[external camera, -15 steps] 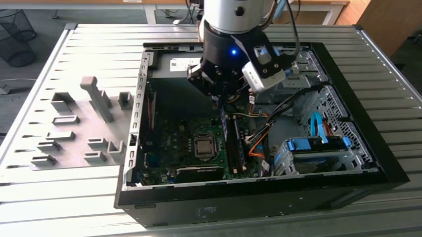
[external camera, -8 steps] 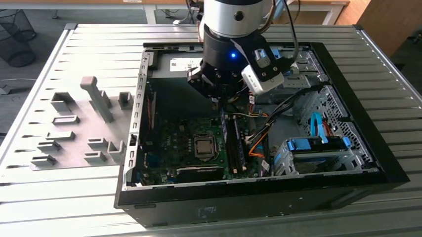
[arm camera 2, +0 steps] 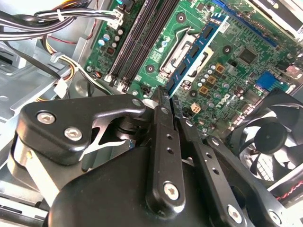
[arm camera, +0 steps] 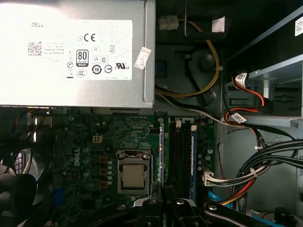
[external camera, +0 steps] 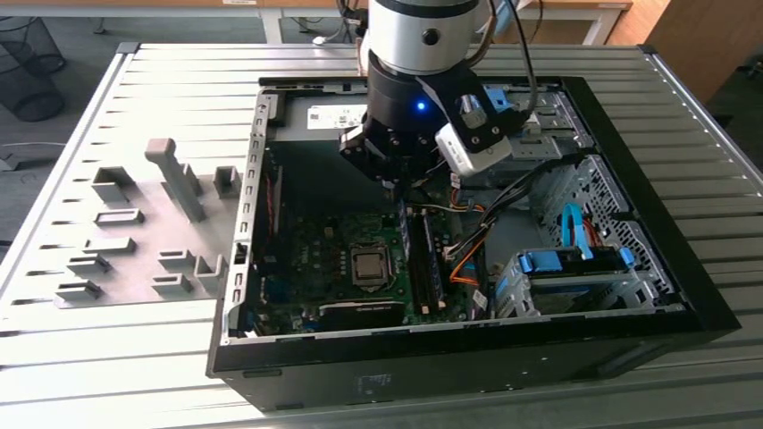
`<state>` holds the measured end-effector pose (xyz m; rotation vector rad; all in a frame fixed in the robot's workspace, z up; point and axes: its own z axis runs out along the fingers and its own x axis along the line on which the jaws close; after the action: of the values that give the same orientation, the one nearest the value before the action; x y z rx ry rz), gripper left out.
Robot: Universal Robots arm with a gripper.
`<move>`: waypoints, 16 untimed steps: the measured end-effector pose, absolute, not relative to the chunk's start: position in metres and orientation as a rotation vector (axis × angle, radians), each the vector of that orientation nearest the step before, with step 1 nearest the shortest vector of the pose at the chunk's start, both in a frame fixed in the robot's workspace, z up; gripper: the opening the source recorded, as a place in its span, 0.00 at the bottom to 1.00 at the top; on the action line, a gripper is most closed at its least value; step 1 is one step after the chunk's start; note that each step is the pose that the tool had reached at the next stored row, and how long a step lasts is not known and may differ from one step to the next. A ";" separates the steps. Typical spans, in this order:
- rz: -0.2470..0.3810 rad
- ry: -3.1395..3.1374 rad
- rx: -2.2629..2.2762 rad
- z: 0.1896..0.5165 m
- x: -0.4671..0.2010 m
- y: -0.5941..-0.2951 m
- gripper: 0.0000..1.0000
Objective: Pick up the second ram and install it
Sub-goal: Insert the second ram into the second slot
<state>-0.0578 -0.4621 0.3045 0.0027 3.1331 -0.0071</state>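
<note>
**Second stick in the claw, hanging over the board, not yet seated**

Nearest in the exterior view is the open computer case [external camera: 703, 295] on the slatted table [external camera: 120, 375], its blue-tabbed drive cage [external camera: 573, 268] at the exterior view's right. On the table at the exterior view's left stand the grey holder blocks [external camera: 179, 179], well apart from the work.

Further in lies the motherboard, with the processor socket [external camera: 370, 265] and, just beside it, the long black memory slots [external camera: 426, 268]. In the first wrist view one blue-edged stick [arm camera: 193, 156] already stands in a slot.

The gripper [arm camera 2: 166, 97] hangs above the far end of those slots. Its two black fingers [arm camera 2: 163, 142] are drawn close together, pinching one end of the second ram [arm camera 2: 194, 52]. The bluish-green stick reaches out from the tips over the board near the socket, running roughly parallel to the slots. It seems clear of the board, so I judge the pick-up done and the install under way. That step calls for the stick's lower edge to sit squarely over a free slot, with no tilt. Whether it is already lined up, I cannot tell.

Farthest is the grey power supply [arm camera: 71, 52]. It bears a large white label of small print and round certification marks, with a small tag at its corner. Several cables carry white tags too.
</note>
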 end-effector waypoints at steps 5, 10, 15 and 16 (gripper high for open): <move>-0.007 3.133 0.003 0.303 -0.058 -0.462 0.14; -0.007 3.133 0.003 0.303 -0.058 -0.462 0.14; -0.007 3.133 0.003 0.303 -0.057 -0.462 0.14; -0.007 3.133 0.003 0.302 -0.057 -0.462 0.14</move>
<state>-0.0567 -0.4620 0.3022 0.0028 3.1330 -0.0068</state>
